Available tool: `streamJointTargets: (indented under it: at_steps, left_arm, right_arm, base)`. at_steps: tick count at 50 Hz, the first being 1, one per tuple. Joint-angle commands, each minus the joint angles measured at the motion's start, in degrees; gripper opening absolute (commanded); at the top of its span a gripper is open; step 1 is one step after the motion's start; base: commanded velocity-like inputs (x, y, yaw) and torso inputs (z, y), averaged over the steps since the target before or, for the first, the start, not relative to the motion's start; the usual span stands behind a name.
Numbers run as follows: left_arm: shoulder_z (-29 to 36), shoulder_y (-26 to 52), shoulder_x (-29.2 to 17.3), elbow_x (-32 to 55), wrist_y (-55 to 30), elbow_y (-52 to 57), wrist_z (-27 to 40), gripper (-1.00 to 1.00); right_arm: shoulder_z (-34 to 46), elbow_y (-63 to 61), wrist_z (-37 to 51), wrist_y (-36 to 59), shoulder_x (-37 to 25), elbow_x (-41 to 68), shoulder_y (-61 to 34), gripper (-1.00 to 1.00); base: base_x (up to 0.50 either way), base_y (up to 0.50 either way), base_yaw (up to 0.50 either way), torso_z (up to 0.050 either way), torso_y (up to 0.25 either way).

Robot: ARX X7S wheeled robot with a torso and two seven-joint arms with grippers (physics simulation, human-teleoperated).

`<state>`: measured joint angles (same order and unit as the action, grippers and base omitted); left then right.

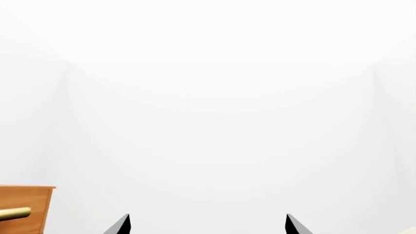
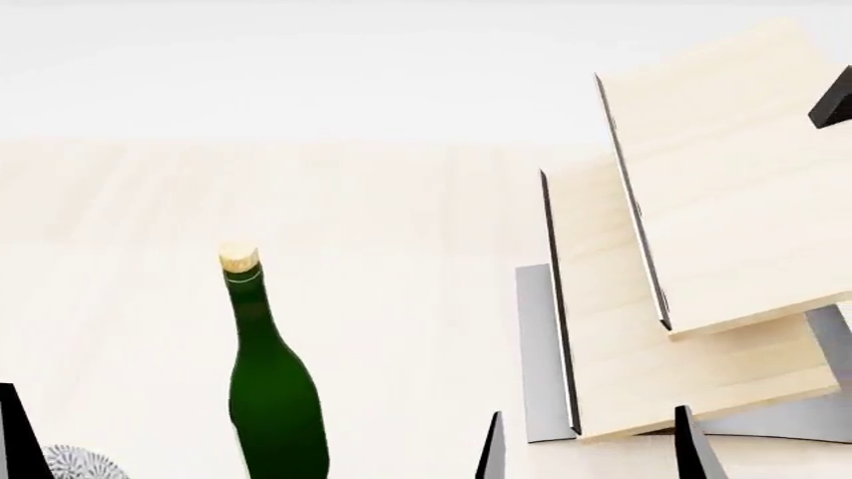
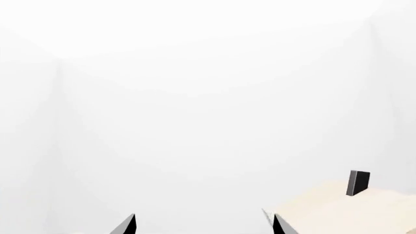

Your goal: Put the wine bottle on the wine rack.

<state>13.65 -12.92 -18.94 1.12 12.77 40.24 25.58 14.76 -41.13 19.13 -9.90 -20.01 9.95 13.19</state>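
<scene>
While both jaws stand apart and empty, the tall dark green glass wine bottle (image 2: 275, 384) stands upright between them, the slanted light-wood wine rack (image 2: 692, 269) past the right jaws.

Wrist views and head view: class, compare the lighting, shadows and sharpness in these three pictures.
Both wrist views: washed-out white, nearly featureless, with only faint grey wall seams. Head view: flat, even light; the wine bottle shows only a faint sheen, no hard glare; the wine rack boards are crisp-edged; no strong cast shadows; nothing looks blurred.
</scene>
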Motion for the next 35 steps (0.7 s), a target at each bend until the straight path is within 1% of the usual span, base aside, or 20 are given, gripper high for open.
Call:
streamJointTargets:
  at_steps: [1,35]
  left_arm:
    - [0.19,0.05,-0.19,0.01,-0.02,0.02,0.24,1.0]
    - [0.75,0.24,-0.73,-0.06,0.21,-0.26,0.91,1.0]
  right_arm:
    - [0.29,0.1,0.18,-0.16,-0.18,-0.08,0.0,1.0]
    - [0.83,0.72,0.7,-0.55,-0.72,0.05,-0.33,1.0]
  base:
    - [0.0,-0.08,0.0,0.0,0.0]
    - [0.0,-0.08,0.0,0.0,0.0]
